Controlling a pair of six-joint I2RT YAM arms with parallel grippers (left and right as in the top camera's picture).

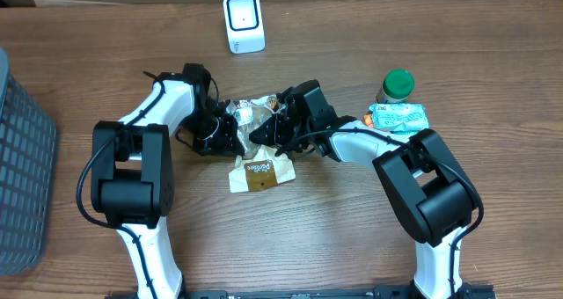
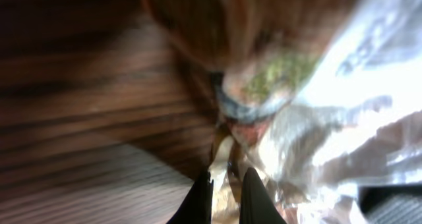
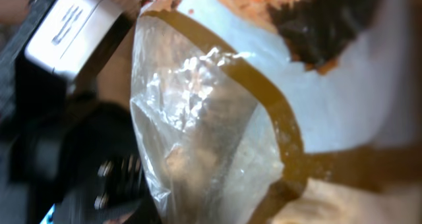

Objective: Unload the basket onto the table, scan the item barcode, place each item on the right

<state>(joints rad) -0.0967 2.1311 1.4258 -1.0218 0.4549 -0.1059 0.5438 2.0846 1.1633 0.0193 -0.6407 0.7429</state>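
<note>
The item is a crinkled snack packet, silvery with brown print, lying mid-table between both arms. My left gripper reaches it from the left. In the left wrist view its black fingers stand nearly together, and the gripper is shut on a fold of the packet. My right gripper meets the packet from the right. Its fingers are hidden in the right wrist view, where the clear, brown-edged packet fills the frame. The white scanner stands upright at the table's far edge.
The packet's cream-and-brown lower flap lies just in front of the grippers. A green-capped bottle and a teal packet sit at the right. A dark mesh basket stands at the left edge.
</note>
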